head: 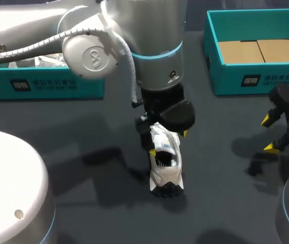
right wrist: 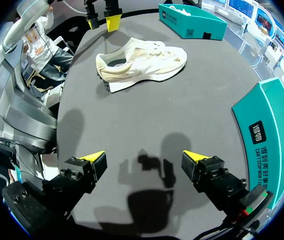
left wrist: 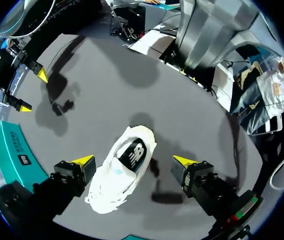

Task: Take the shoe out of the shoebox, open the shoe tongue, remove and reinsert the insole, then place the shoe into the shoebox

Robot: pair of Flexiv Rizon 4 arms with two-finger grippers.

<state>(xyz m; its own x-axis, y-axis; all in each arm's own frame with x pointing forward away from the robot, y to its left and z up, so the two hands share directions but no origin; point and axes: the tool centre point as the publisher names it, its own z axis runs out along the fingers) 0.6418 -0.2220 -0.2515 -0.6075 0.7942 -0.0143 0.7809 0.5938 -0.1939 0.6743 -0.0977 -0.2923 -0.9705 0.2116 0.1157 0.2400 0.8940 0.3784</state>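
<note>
Shoe [head: 166,162] lies on the table [head: 83,137], out of the shoebox [head: 259,81] — left gripper [left wrist: 133,161] hangs right over it, fingers spread, the shoe's long axis slanting between them. Right gripper [right wrist: 143,156], spread too, sits well apart — left is nearer.

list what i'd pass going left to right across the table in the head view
left teal box with paper in it → white shoe → right teal box with a cardboard floor

White shoe [head: 166,163], teal shoebox [head: 227,77], grey table [head: 83,132]
</note>
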